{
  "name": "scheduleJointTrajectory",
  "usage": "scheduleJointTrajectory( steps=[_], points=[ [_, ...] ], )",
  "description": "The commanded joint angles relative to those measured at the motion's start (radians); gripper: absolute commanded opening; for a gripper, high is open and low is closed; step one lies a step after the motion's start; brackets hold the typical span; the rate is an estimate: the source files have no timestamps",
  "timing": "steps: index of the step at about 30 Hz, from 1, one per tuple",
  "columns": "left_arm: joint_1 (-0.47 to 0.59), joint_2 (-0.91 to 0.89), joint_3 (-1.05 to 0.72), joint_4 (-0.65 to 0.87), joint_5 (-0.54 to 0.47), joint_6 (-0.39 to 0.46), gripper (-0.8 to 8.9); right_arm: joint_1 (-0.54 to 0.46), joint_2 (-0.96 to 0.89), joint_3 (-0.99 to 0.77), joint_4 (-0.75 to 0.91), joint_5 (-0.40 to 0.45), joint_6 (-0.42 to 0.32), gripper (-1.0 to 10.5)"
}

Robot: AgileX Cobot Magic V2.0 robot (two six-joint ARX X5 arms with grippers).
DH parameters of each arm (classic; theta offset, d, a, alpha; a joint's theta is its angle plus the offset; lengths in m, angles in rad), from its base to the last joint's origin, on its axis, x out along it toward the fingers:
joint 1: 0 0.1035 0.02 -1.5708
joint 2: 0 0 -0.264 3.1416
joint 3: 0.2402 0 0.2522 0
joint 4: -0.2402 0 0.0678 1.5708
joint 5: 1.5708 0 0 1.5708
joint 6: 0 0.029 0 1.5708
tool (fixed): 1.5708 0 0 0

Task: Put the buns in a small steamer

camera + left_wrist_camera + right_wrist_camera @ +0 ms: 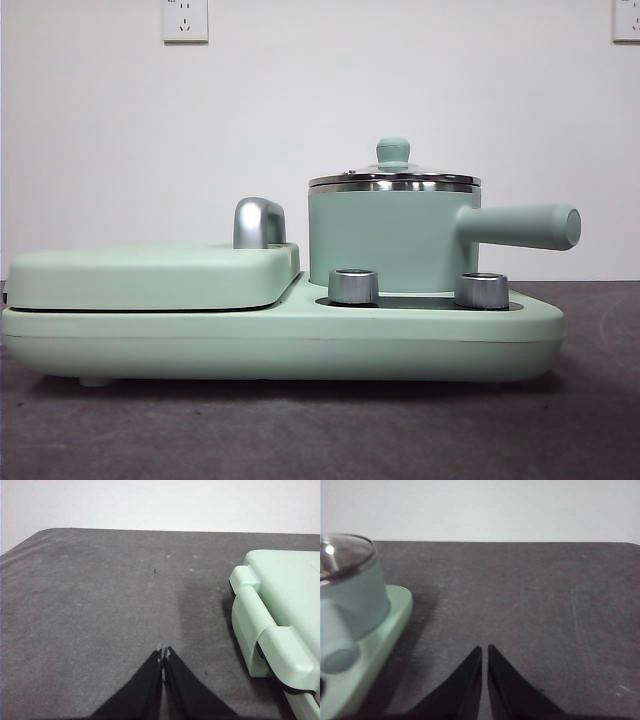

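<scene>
1. Small steamer (392, 238) sitting on the right half of the mint cooker base (280, 345), glass lid (394, 180) on, side handle (520, 227) sticking out to the right. Flat lidded grill plate (150, 277) taking up the left half.
2. No buns visible in any view, so can't say where they are. Probably nothing started yet.
3. Left gripper (163, 653) pressed together, empty, hanging over bare table (100, 605) just beside the grill plate's end.
4. Right gripper (485, 650) nearly closed, just a sliver of gap, holding nothing, moving on the pot's side.
5. Lots of open grey table on both flanks for moving around. Only real snag: that handle jutting past the base edge.
6. Lid likely has to come off first.
</scene>
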Motion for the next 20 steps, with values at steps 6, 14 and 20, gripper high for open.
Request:
scheduleJointTrajectory(
  steps=[6,14,20],
  points=[
    [0.002,-0.001,-0.019,-0.005,-0.003,0.01,0.07,-0.021,-0.003,-0.111,0.092,0.01,-0.044,0.2],
    [0.002,-0.001,-0.019,-0.005,-0.003,0.01,0.07,-0.021,-0.003,-0.164,0.142,0.009,-0.043,0.2],
    [0.002,-0.001,-0.019,-0.005,-0.003,0.01,0.07,-0.021,-0.003,-0.164,0.14,0.008,-0.043,0.2]
  ],
)
